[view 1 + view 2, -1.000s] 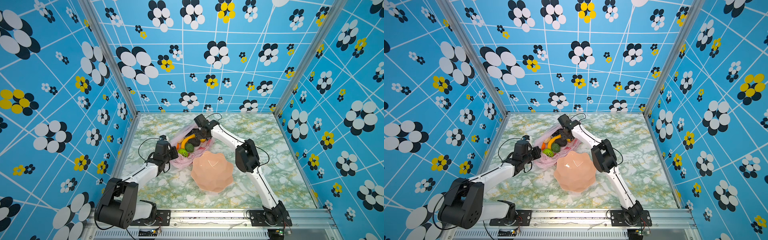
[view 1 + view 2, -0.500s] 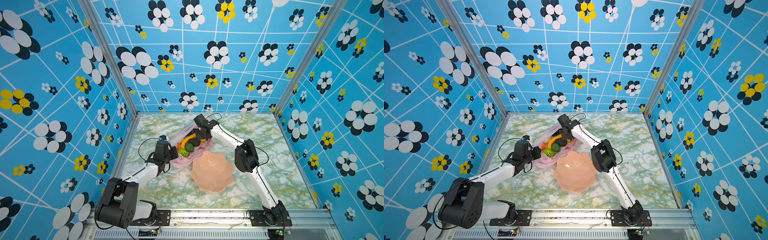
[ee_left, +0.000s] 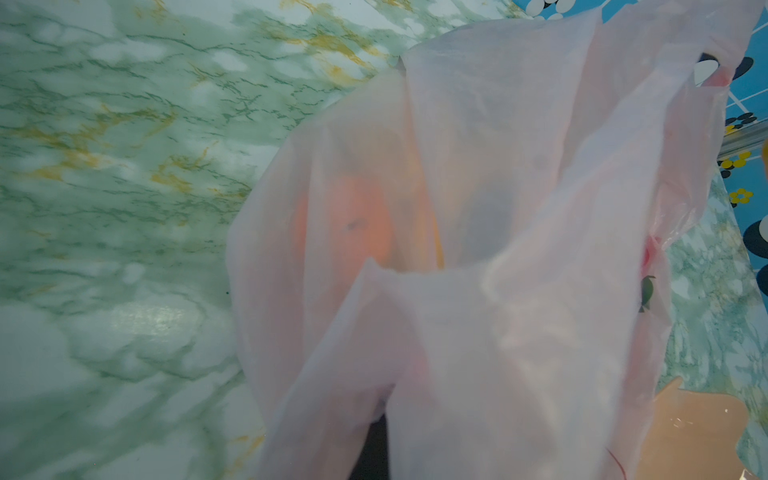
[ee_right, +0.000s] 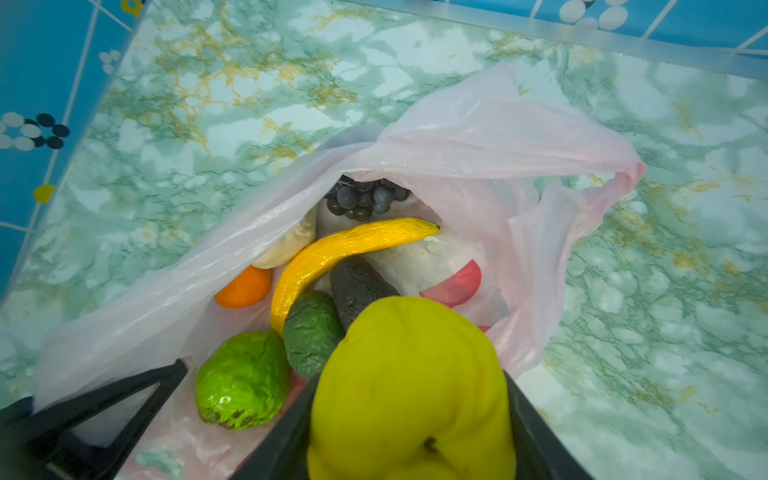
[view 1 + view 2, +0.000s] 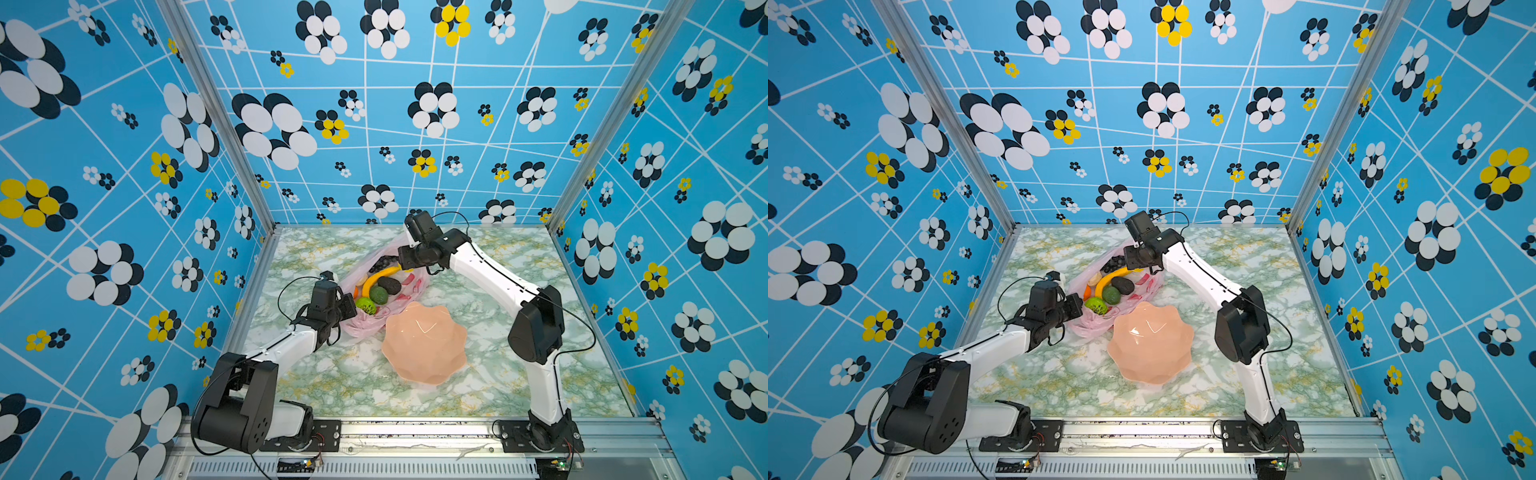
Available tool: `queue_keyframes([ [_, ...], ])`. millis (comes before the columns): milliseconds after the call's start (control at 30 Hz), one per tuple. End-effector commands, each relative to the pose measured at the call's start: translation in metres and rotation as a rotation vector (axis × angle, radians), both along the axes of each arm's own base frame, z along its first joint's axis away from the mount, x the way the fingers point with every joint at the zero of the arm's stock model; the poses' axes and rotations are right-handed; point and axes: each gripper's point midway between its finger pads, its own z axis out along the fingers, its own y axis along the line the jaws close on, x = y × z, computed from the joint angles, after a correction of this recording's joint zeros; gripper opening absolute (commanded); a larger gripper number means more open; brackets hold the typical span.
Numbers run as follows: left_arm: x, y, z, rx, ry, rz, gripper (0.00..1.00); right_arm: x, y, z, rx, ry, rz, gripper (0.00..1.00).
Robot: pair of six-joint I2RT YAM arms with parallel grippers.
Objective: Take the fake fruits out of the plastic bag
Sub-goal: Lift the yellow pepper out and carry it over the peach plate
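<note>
The pink plastic bag [image 5: 365,326] lies open on the marble table, shown in both top views with fake fruits inside. In the right wrist view my right gripper [image 4: 409,395] holds the yellow ribbed fruit [image 4: 411,374], just above the bag's mouth. Below it lie the banana [image 4: 345,253], grape bunch [image 4: 365,197], dark avocado [image 4: 357,286], two green fruits [image 4: 243,380], a small orange [image 4: 243,286] and a pale piece [image 4: 291,245]. My left gripper [image 5: 347,309] is shut on the bag's near rim. Bag film [image 3: 498,291] covers its jaws in the left wrist view.
A peach scalloped bowl [image 5: 424,343] stands right next to the bag, toward the front; its rim [image 5: 1152,345] touches the bag's edge. Patterned blue walls close in three sides, and a metal rail [image 5: 415,428] runs along the front.
The right arm's elbow has shifted to the right. The left arm and the bag have stayed in place.
</note>
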Motion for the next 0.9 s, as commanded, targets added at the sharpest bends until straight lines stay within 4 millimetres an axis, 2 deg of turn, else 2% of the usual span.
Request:
queue_keyframes([
  [0, 0.002, -0.005, 0.002, 0.005, 0.001, -0.027, 0.00, -0.022, 0.002, 0.009, 0.085, 0.030, 0.043, 0.59],
  [67, 0.001, -0.005, 0.004, 0.005, -0.002, -0.028, 0.00, -0.036, -0.007, 0.015, 0.094, 0.031, 0.046, 0.59],
  [233, 0.001, -0.005, 0.006, 0.004, -0.008, -0.028, 0.00, -0.075, -0.035, 0.014, 0.066, 0.065, 0.046, 0.58],
  [267, 0.001, -0.005, 0.006, 0.004, -0.008, -0.028, 0.00, -0.086, -0.042, 0.003, 0.039, 0.091, 0.045, 0.57],
  [433, 0.002, -0.006, 0.005, 0.001, -0.004, -0.030, 0.00, -0.138, -0.060, -0.009, -0.084, 0.105, 0.065, 0.57],
  [600, 0.001, -0.005, 0.006, 0.006, -0.008, -0.028, 0.00, -0.173, -0.064, -0.030, -0.135, 0.134, 0.070, 0.57],
  [767, 0.001, -0.005, 0.005, 0.007, -0.005, -0.029, 0.00, -0.193, -0.057, -0.059, -0.162, 0.163, 0.069, 0.57],
  [867, 0.001, -0.005, 0.004, 0.005, -0.005, -0.029, 0.00, -0.198, -0.052, -0.075, -0.178, 0.183, 0.070, 0.56],
])
